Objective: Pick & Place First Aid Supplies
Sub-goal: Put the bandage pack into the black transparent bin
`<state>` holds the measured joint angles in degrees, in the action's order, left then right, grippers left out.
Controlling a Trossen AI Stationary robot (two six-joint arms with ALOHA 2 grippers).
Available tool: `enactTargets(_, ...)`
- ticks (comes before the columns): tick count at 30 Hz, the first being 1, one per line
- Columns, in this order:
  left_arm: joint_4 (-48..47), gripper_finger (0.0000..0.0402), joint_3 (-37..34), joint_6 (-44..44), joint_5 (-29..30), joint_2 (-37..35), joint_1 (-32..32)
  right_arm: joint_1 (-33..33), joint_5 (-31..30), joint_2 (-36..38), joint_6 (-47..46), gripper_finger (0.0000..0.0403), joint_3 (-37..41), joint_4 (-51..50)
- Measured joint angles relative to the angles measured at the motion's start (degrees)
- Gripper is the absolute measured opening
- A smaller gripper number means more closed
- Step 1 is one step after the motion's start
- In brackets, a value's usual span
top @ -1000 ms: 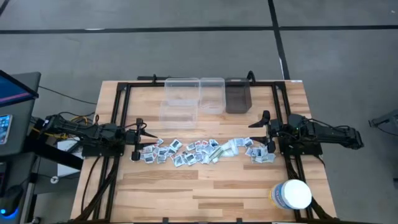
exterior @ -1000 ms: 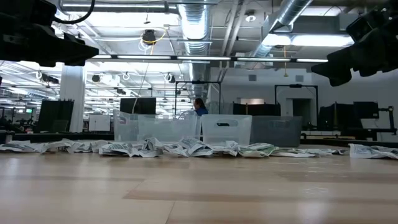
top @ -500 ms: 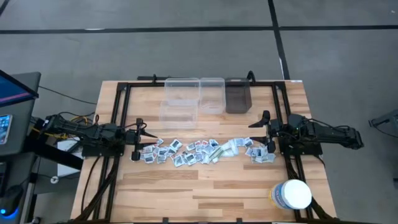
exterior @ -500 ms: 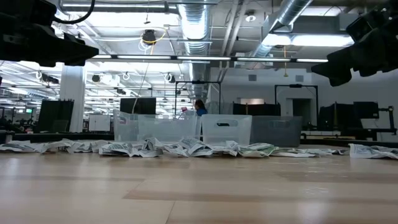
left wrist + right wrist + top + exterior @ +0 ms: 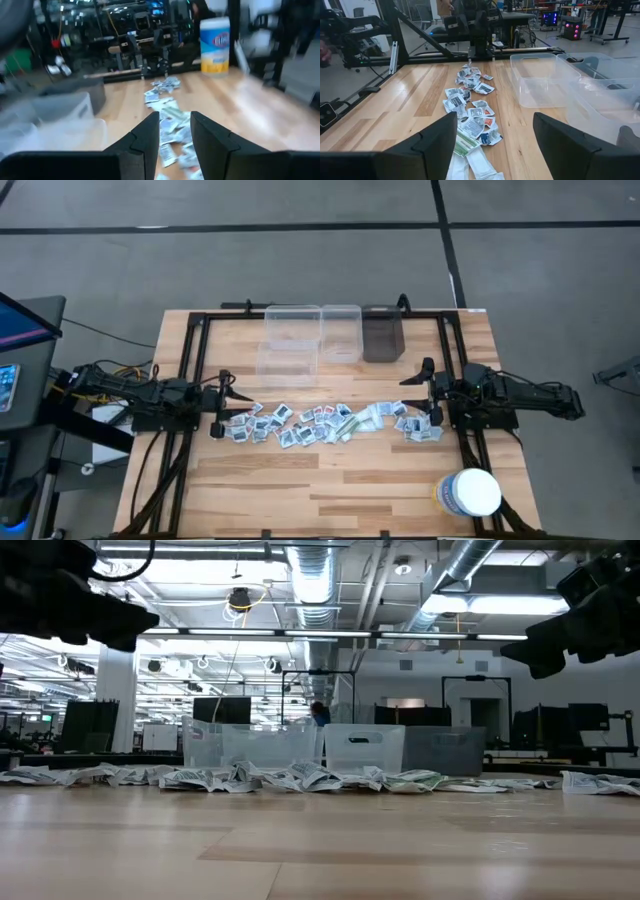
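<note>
Across the table's middle the first aid supplies [image 5: 325,423] lie in one loose band, laid between the two arms so either can reach its own end, with nothing yet in the clear bins [image 5: 320,338] or the dark bin [image 5: 381,332] along the far edge. Left gripper [image 5: 222,402] hovers at the band's left end, jaws parted a little and empty. Right gripper [image 5: 428,392] hovers at the right end, jaws wide and empty; I'd judge both staged for a first pick, white tub [image 5: 470,493] parked clear at the near right corner.
</note>
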<state>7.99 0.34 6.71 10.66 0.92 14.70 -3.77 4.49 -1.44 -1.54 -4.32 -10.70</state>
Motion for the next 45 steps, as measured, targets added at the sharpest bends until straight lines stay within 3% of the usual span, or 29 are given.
enactTargets(4, 1.11, 0.0112, 0.00, -11.28, 0.00, -0.01, 0.00, -0.01, -0.02, 0.00, -0.02, 0.0255, 0.00, -0.01)
enactTargets(11, 2.04, 0.0112, 0.00, -14.31, -0.01, 0.01, 0.00, -0.24, 0.00, 0.00, 0.00, 0.0255, 0.02, 0.13)
enactTargets(18, 6.84, 0.0112, 0.00, -22.89, 0.00, 0.01, 0.01, -1.16, -0.12, -0.02, 0.00, 0.0255, 0.14, 1.17)
enactTargets(22, 14.21, 0.0112, 0.00, -32.07, 0.02, 0.01, 0.00, -2.26, -2.75, 0.00, -2.88, 0.0255, 0.20, 9.32)
enactTargets(25, 21.96, 0.0112, 0.00, -36.63, 0.62, 0.00, 0.00, -3.20, -9.64, -0.02, -4.35, 0.0255, 0.17, 16.70)
enactTargets(29, 30.38, 0.0112, 0.00, -34.13, 1.08, -0.01, 0.02, -4.25, -20.49, -0.01, -4.55, 0.0255, 0.14, 25.30)
enactTargets(33, 34.92, 0.0112, 0.00, -30.33, 1.17, -0.01, 0.01, -4.82, -27.22, 0.00, -4.55, 0.0255, 0.09, 32.88)
enactTargets(41, 36.35, 0.0112, 0.00, -21.73, 3.49, -0.01, 0.00, -5.46, -35.08, 0.00, -7.98, 0.0255, 0.04, 37.48)
enactTargets(45, 36.84, 0.0112, 0.00, -21.54, 6.26, 0.01, 0.00, -5.46, -35.16, -0.04, -10.27, 0.0255, 0.04, 38.33)
